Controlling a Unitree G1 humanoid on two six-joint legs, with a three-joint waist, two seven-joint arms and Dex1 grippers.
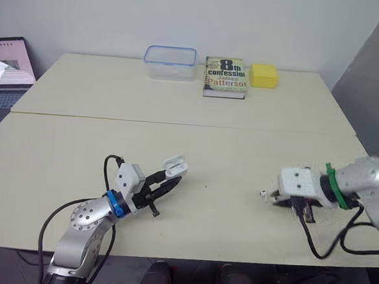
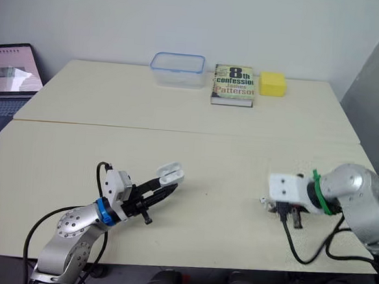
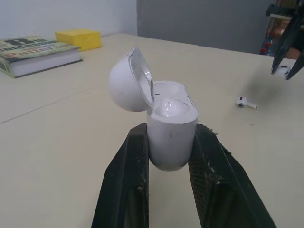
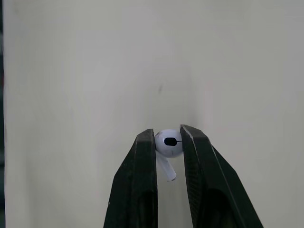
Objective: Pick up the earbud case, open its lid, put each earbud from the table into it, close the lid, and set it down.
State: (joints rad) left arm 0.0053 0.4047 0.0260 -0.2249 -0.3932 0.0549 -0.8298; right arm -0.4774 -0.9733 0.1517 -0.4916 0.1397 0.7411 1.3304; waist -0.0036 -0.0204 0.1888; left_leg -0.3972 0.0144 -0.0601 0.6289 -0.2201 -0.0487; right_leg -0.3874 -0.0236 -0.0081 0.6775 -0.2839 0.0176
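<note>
While the left gripper clamps the body of the earbud case over the table, its lid swung open, the right gripper pinches one earbud between nearly closed fingers, well apart from the case. Pickup and opening look done. Seating that earbud, fetching the second earbud from the table, closing the lid and setting the case down are all left to do.

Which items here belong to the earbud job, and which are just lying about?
Job: earbud case, lid open, in left pincer; earbud in right pincer; second earbud on table.
Lying about: clear container, book, yellow block, laptop.
</note>
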